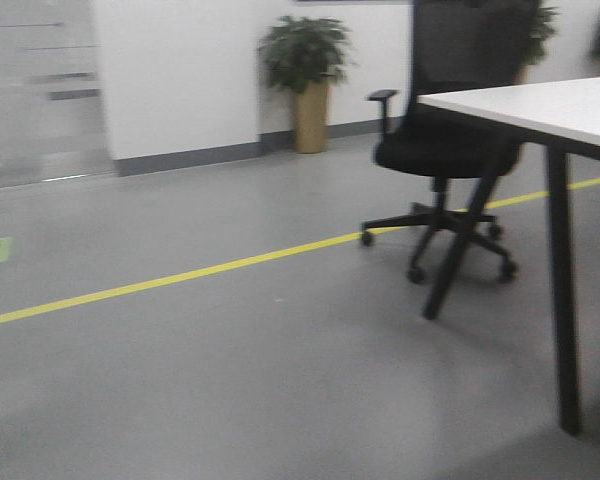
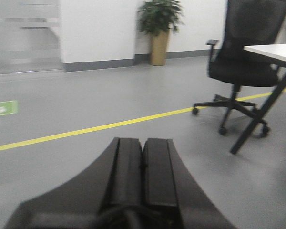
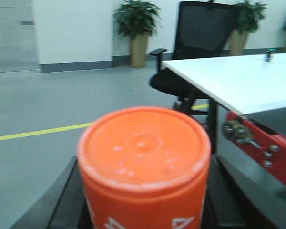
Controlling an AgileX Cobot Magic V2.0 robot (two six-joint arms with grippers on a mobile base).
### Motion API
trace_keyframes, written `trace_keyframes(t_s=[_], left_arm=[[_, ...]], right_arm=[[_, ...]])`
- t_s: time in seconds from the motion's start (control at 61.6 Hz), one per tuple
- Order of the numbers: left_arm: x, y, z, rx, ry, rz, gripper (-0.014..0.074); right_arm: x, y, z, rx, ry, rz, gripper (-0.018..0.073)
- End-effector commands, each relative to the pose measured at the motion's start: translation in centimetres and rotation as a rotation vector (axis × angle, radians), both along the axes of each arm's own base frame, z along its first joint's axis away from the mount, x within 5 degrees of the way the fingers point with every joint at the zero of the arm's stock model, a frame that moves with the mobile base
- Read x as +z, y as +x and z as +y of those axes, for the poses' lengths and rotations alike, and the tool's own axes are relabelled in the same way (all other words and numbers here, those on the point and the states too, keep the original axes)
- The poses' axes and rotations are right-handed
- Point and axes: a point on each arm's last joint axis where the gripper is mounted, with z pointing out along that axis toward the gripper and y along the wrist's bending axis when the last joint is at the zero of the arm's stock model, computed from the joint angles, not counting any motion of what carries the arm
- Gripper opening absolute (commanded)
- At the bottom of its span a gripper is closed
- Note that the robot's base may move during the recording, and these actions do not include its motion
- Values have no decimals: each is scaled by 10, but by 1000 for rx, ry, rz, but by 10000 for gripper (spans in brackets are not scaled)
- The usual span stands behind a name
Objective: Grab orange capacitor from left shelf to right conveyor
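1. The orange capacitor [image 3: 144, 157] fills the lower centre of the right wrist view, upright in the right gripper [image 3: 144, 202], whose dark jaws press against its sides.
2. Its smooth round wall could slip, or it could topple when released onto the right conveyor [image 3: 262, 148], lower right.
3. Its flat top has a scuffed rim, with white print below.
4. The left gripper [image 2: 143, 162] is pressed together and empty.

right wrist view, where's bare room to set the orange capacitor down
The dark belt behind the red frame shows bare at right. The white table is bare up to a small dark item. Crowded below it: chair and table legs.
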Motion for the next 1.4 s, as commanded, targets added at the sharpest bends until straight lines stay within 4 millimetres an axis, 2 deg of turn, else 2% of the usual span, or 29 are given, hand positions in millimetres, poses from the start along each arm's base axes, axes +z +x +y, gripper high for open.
trace_keyframes(t_s=[0.0,1.38], left_arm=[[11,-2,1,8,-13,-106,-127],[11,-1,3,39,-11,-106,-127]], right_arm=[[17,-1,0,2,-8,-108,120],[17,-1,0,2,-8,-108,120]])
